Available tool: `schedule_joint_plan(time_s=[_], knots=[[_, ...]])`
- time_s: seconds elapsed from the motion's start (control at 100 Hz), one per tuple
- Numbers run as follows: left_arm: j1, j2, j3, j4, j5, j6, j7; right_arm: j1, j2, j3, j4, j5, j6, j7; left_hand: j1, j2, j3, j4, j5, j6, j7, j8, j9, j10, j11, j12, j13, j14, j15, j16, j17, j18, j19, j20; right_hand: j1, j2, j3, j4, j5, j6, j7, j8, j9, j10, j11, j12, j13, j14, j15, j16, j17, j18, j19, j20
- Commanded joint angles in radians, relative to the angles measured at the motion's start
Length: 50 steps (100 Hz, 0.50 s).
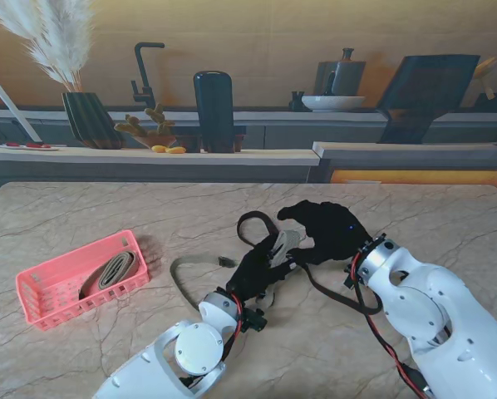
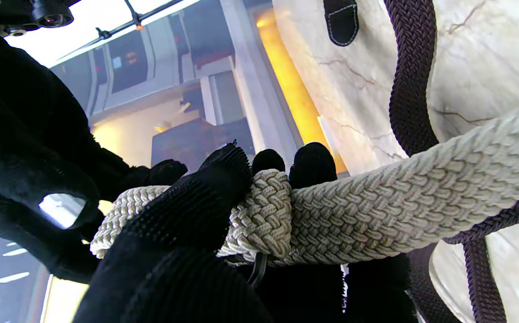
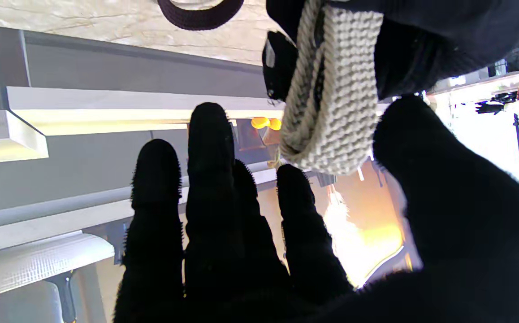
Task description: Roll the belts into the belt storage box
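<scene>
the marble table [image 1: 82,212] fills the stand view, with a kitchen counter behind it. on the table's left side sits the pink belt storage box [image 1: 41,291], a slotted plastic basket, and a rolled tan belt [image 1: 109,272] already lies inside it, toward its right end.

both black-gloved hands meet near the middle of the table. the left hand [image 1: 255,270] is clenched around the cream woven belt [image 1: 283,243]; in the left wrist view its fingers [image 2: 196,202] wrap over a coiled, partly rolled section of that belt [image 2: 264,206], while the free length runs off taut to the side. the belt's tail trails across the table to the left of the hand, ending in a small dark buckle [image 1: 225,262].

the right hand [image 1: 327,231] hovers just beside the roll, farther from me than the left hand. in the right wrist view its fingers [image 3: 210,179] are spread and straight, and the thumb stands apart, close beside the cream roll [image 3: 331,103] but not closed on it, so this hand is released and grasps nothing.

a dark brown woven belt [image 1: 250,224] lies loose on the table under and around both hands, looping farther from me and curving back nearer to me by the right wrist; the left wrist view shows its braid [image 2: 409,80] and leather tip [image 2: 341,20] flat on the marble.
</scene>
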Motion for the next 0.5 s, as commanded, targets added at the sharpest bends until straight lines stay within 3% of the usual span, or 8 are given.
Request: schedule_joint_plan(time_s=[0.0, 0.33, 0.35, 0.38, 0.41, 0.43, 0.49], knots=[[-0.001, 0.000, 0.001, 0.003, 0.000, -0.010, 0.003, -0.001, 0.001, 0.005, 0.010, -0.020, 0.000, 0.001, 0.134, 0.113, 0.056, -0.033, -0.026, -0.082, 0.127, 0.055, -0.010, -0.020, 0.038, 0.019, 0.055, -0.105, 0.161, 0.064, 0.003, -0.009, 0.040, 0.028, 0.031, 0.033, -0.006, 0.011, 0.041, 0.020, -0.016, 0.023, 0.025, 0.016, 0.041, 0.025, 0.008, -0.012, 0.041, 0.020, 0.016, -0.018, 0.001, 0.012], [-0.009, 0.000, 0.009, 0.014, 0.025, -0.027, 0.009, 0.049, 0.005, -0.046, 0.077, 0.154, 0.042, 0.102, 0.134, 0.120, 0.058, -0.030, -0.031, -0.086, 0.128, 0.058, -0.021, -0.022, 0.040, 0.013, 0.041, -0.095, 0.136, 0.055, -0.006, -0.007, 0.024, 0.023, 0.123, 0.088, -0.035, -0.002, 0.163, -0.090, 0.099, 0.099, 0.203, -0.039, 0.085, 0.044, 0.118, -0.021, 0.136, 0.068, 0.073, -0.024, 0.042, 0.020], [-0.010, 0.001, 0.009, 0.015, 0.026, -0.027, 0.009, 0.053, 0.004, -0.052, 0.082, 0.164, 0.046, 0.103, 0.134, 0.122, 0.058, -0.030, -0.032, -0.086, 0.128, 0.058, -0.023, -0.023, 0.039, 0.013, 0.039, -0.095, 0.134, 0.055, -0.008, -0.007, 0.023, 0.022, 0.140, 0.088, -0.047, -0.025, 0.168, -0.100, 0.121, 0.085, 0.218, -0.045, 0.086, 0.043, 0.126, -0.021, 0.142, 0.072, 0.077, -0.025, 0.047, 0.019], [-0.010, 0.001, 0.009, 0.015, 0.028, -0.027, 0.009, 0.060, 0.004, -0.061, 0.090, 0.176, 0.051, 0.104, 0.134, 0.122, 0.058, -0.029, -0.033, -0.086, 0.128, 0.058, -0.024, -0.023, 0.040, 0.013, 0.039, -0.095, 0.133, 0.054, -0.009, -0.007, 0.020, 0.021, 0.173, 0.087, -0.074, -0.053, 0.158, -0.123, 0.237, -0.006, 0.249, -0.054, 0.088, 0.042, 0.144, -0.020, 0.153, 0.080, 0.084, -0.026, 0.056, 0.013], [-0.010, 0.001, 0.009, 0.015, 0.029, -0.027, 0.009, 0.067, 0.003, -0.068, 0.098, 0.184, 0.053, 0.106, 0.134, 0.123, 0.058, -0.029, -0.033, -0.086, 0.128, 0.058, -0.024, -0.023, 0.040, 0.012, 0.038, -0.095, 0.132, 0.054, -0.009, -0.007, 0.019, 0.021, 0.197, 0.081, -0.083, -0.068, 0.161, -0.145, 0.302, -0.037, 0.281, -0.060, 0.092, 0.040, 0.165, -0.021, 0.164, 0.084, 0.093, -0.026, 0.063, 0.012], [-0.010, 0.001, 0.009, 0.014, 0.030, -0.027, 0.010, 0.070, 0.003, -0.072, 0.102, 0.188, 0.054, 0.107, 0.134, 0.123, 0.057, -0.029, -0.034, -0.086, 0.127, 0.058, -0.025, -0.024, 0.040, 0.012, 0.038, -0.095, 0.131, 0.053, -0.009, -0.007, 0.018, 0.020, 0.217, 0.075, -0.086, -0.076, 0.155, -0.163, 0.388, -0.095, 0.308, -0.067, 0.094, 0.037, 0.181, -0.023, 0.175, 0.089, 0.100, -0.027, 0.071, 0.010], [-0.008, 0.001, 0.007, 0.012, 0.029, -0.026, 0.011, 0.082, 0.002, -0.083, 0.114, 0.199, 0.053, 0.106, 0.134, 0.123, 0.054, -0.030, -0.034, -0.087, 0.126, 0.057, -0.025, -0.023, 0.039, 0.010, 0.037, -0.095, 0.128, 0.052, -0.009, -0.008, 0.017, 0.020, 0.264, 0.055, -0.047, -0.083, 0.228, -0.247, 0.520, -0.132, 0.426, -0.099, 0.113, 0.034, 0.252, -0.027, 0.226, 0.109, 0.130, -0.029, 0.094, 0.010]])
